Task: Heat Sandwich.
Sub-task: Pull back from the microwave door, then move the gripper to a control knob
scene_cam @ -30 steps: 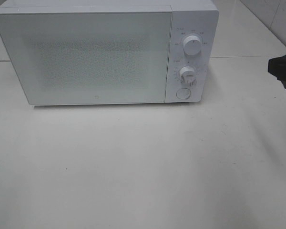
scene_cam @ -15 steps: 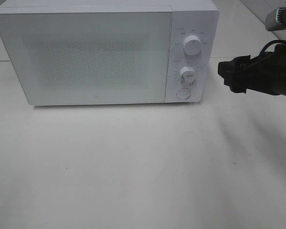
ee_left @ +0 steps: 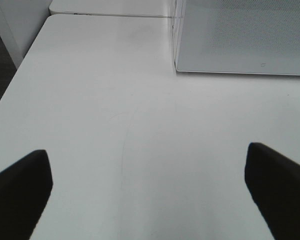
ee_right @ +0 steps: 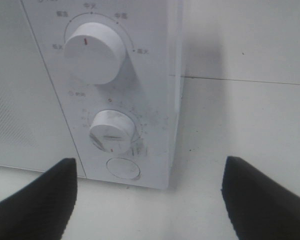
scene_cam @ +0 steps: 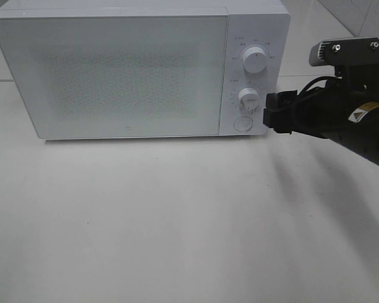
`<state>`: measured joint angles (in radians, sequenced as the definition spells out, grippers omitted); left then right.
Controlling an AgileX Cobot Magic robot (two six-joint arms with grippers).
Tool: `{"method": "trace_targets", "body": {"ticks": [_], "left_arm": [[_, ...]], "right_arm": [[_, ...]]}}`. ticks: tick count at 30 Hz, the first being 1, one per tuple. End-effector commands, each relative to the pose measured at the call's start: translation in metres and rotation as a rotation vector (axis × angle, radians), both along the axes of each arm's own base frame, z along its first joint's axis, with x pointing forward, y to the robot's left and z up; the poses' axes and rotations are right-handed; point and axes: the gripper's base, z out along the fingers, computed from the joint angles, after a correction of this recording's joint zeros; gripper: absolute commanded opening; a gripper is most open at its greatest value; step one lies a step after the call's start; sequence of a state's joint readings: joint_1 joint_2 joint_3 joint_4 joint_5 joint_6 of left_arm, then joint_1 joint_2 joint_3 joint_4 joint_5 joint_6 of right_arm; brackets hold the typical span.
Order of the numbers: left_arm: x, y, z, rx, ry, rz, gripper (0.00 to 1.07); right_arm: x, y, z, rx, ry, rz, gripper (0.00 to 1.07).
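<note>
A white microwave (scene_cam: 139, 69) stands upright on the pale table (scene_cam: 177, 221), towards its back edge, with its front facing the high camera. Its wide door (scene_cam: 114, 76) is shut and sits flush with the body. The door's pane is a fine dotted mesh, too clouded to show what is inside. A narrow control panel runs down the right of the door. It holds a large upper knob (scene_cam: 254, 61), a smaller lower knob (scene_cam: 248, 98) and, at the bottom, a round button (scene_cam: 242, 123). The upper knob carries a small red mark.
</note>
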<state>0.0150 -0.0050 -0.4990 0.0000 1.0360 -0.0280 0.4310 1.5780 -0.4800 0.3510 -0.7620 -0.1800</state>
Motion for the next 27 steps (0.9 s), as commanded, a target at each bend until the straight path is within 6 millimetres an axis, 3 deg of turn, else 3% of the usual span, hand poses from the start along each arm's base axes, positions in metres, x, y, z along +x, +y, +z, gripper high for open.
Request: {"method": "trace_targets", "body": {"ticks": [1,4,14,27], "left_arm": [[-0.003,0.0,0.0,-0.004,-0.03,-0.009,1.01],[-0.003,0.0,0.0,-0.004,-0.03,-0.009,1.01],[-0.003,0.0,0.0,-0.004,-0.03,-0.009,1.01],[-0.003,0.0,0.0,-0.004,-0.03,-0.009,1.01]], "right_arm": [[0.0,0.01,-0.004,-0.016,-0.049,0.028,0.76],[0.0,0.021,-0.009,-0.016,-0.098,0.046,0.76],[-0.001,0.031,-0.024,-0.004,-0.158,-0.022,0.76],[0.005,0.028,-0.033,0.007,-0.182,-0.115,0.76]]}}
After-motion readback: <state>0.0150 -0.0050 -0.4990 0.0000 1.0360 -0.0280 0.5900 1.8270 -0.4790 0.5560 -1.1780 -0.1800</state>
